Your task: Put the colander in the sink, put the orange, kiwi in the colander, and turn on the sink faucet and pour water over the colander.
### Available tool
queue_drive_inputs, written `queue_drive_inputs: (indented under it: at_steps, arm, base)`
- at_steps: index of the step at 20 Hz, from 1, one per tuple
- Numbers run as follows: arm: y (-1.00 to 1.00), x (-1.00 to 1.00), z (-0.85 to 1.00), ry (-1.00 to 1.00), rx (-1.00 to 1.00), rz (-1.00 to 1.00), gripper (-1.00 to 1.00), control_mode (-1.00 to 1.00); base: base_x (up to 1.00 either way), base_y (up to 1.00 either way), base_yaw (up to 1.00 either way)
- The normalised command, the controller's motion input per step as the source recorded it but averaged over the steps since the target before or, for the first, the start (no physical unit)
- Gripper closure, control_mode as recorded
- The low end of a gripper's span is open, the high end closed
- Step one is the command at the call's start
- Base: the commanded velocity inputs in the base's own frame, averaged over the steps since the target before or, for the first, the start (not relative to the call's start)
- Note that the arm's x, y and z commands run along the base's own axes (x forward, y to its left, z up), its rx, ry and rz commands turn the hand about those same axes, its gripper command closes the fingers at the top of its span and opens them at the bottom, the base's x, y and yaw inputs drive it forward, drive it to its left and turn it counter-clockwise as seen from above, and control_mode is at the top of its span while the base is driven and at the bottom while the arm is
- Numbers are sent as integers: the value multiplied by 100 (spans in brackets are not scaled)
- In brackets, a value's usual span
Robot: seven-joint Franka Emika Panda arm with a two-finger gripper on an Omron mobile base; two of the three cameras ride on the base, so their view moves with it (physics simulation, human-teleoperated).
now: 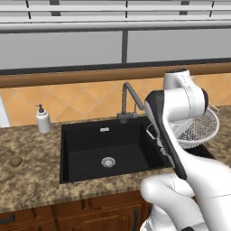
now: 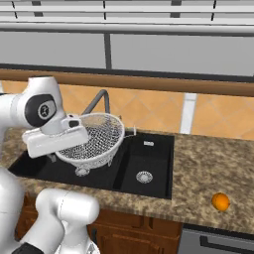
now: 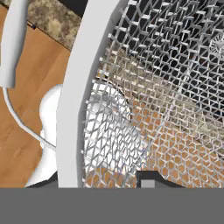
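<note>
Over the sink (image 2: pixel 149 163), fingers (image 3: pixel 151 178) pinch colander (image 2: pixel 96 136) rim.

A glossy white arm (image 1: pixel 189 180) made of rounded, bulbous segments is seen. Dark grey to black rings and caps are set at its joints (image 2: pixel 43 110), one round cap marked with a small pale emblem. A black band is run along one link. The hand (image 2: pixel 54 139) is formed as a blocky white housing.
</note>
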Motion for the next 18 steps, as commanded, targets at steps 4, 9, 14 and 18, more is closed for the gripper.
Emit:
queue_drive_inputs:
  at_steps: [4,9,14,18]
  arm:
    - [100,-13,0,0,0,-22,100,-100]
    - [93,-2,0,0,0,-15,100,-100]
    - [94,0,-12,0,0,-12,100,-100]
    - [85,0,-40,3,-1,-11,100,-100]
  base:
    - [0,0,0]
    - [0,0,0]
    - [0,0,0]
    - [0,0,0]
